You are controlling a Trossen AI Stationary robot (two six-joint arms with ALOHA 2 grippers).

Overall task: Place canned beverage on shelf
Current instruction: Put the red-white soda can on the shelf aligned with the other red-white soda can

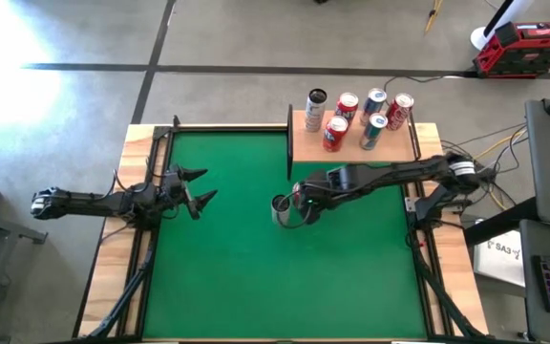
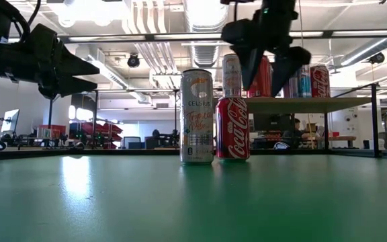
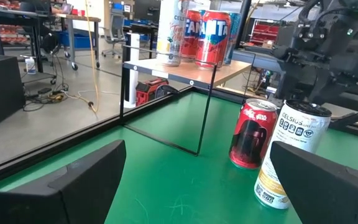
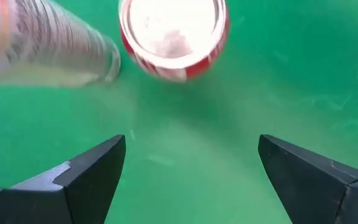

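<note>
The mat point(image 1: 227, 239) is bright green, with a pale wood border point(image 1: 113, 258) around it. Near its middle stand a red Coca-Cola can point(image 2: 233, 128) with white curly letters and a tall white can point(image 2: 197, 116) (orange writing, black top). The shelf point(image 1: 351, 143) is light wood with black rails.

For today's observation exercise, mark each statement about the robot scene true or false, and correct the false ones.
1. Two cans stand on the green mat. True: a tall Celsius can and a red Coca-Cola can.
2. The shelf is empty. False: six cans stand on it.
3. The right gripper grips the Coca-Cola can. False: it hangs open above the cans.
4. The left gripper is open and holds nothing. True.
</note>
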